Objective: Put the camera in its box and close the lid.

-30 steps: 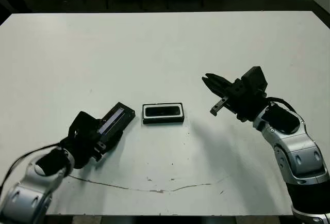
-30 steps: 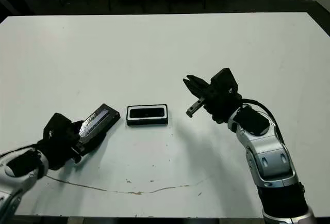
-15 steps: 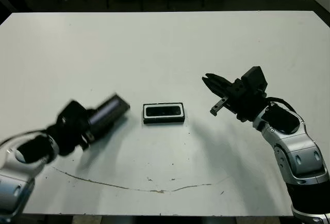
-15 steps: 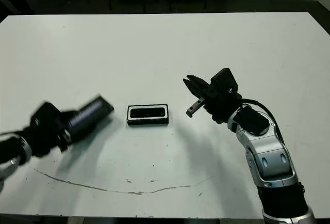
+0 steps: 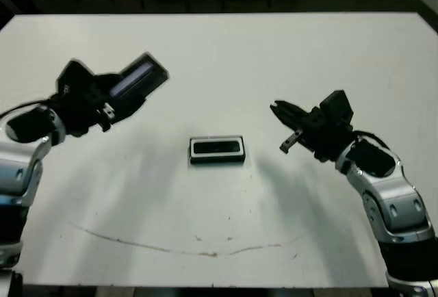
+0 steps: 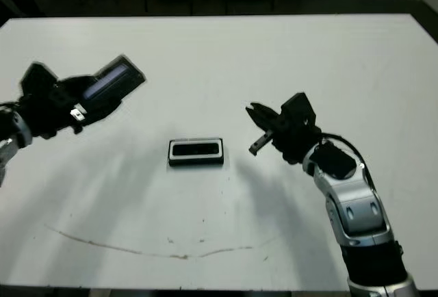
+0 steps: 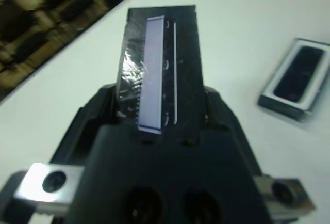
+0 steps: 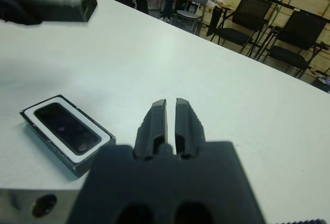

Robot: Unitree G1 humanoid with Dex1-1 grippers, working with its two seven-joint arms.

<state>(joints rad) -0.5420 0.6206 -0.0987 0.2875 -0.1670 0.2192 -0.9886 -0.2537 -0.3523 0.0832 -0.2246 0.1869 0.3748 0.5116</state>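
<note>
The box (image 5: 217, 150) lies at the middle of the table, a shallow black tray with a white lining. The camera (image 5: 217, 148) rests inside it, also visible as a glossy black bar (image 8: 67, 127) in the right wrist view. My left gripper (image 5: 115, 97) is raised above the table's left side, shut on the lid (image 5: 140, 78). The lid (image 7: 160, 74) is a black panel with a pale stripe and sticks out beyond the fingers. My right gripper (image 5: 276, 108) hovers to the right of the box, shut and holding nothing, its fingertips (image 8: 159, 104) pointing past the box.
A thin dark line (image 5: 171, 249) runs across the white table (image 5: 226, 50) near its front edge. Black chairs (image 8: 237, 22) stand on the floor beyond the table's far side.
My left arm has lifted the lid off the table and carried it up and away to the far left. The box and the right gripper have stayed put.
</note>
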